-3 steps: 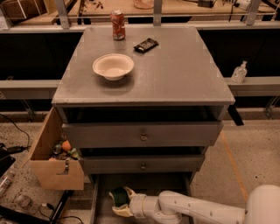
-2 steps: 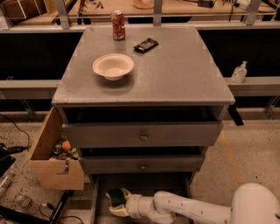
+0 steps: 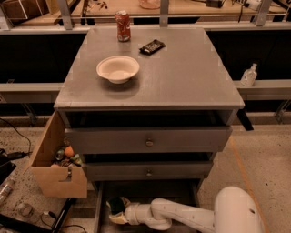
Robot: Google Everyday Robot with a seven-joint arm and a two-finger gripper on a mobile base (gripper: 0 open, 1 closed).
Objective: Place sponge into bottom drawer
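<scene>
So the claw (image 3: 117,210) is pinching the sponge (image 3: 119,203) low inside the open bottom drawer (image 3: 159,191). Further back, a white bowl (image 3: 117,68), black packet (image 3: 152,46) and red can (image 3: 122,19) are sitting on the grey desk (image 3: 186,77), with workbenches (image 3: 195,7) running behind.

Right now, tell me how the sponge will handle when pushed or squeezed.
The sponge, at the end effector inside the open bottom drawer, looks like foam under a scouring layer, so it probably squashes and springs back. It's small, so likely light. Its blocky shape should slide or sit flat, not roll.
</scene>
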